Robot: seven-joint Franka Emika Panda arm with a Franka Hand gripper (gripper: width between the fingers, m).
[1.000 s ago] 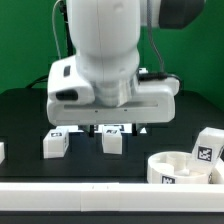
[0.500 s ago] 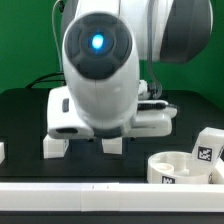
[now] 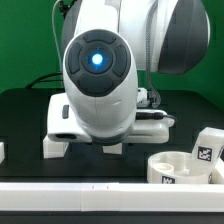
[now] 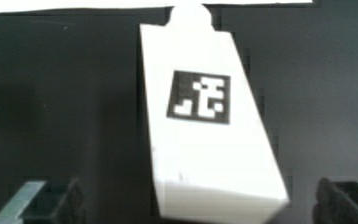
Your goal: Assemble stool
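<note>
In the wrist view a white block leg [image 4: 202,120] with a black-and-white tag [image 4: 201,97] lies on the black table. My gripper [image 4: 197,205] is open, with one dark finger [image 4: 48,203] on each side of the leg's near end and a gap on both sides. In the exterior view the arm's body hides the fingers. Two white legs [image 3: 55,146] [image 3: 112,146] lie on the table under the hand. The round white seat [image 3: 180,168] sits at the front on the exterior view's right, with a third tagged leg [image 3: 207,150] beside it.
A white strip [image 3: 100,192] runs along the table's front edge. A small white piece [image 3: 2,152] shows at the exterior view's far left edge. A white surface [image 4: 69,6] lies beyond the leg's far end in the wrist view.
The arm has turned and come lower, so the housing with the blue light now fills the middle of the exterior view. The legs and the seat have not moved.
</note>
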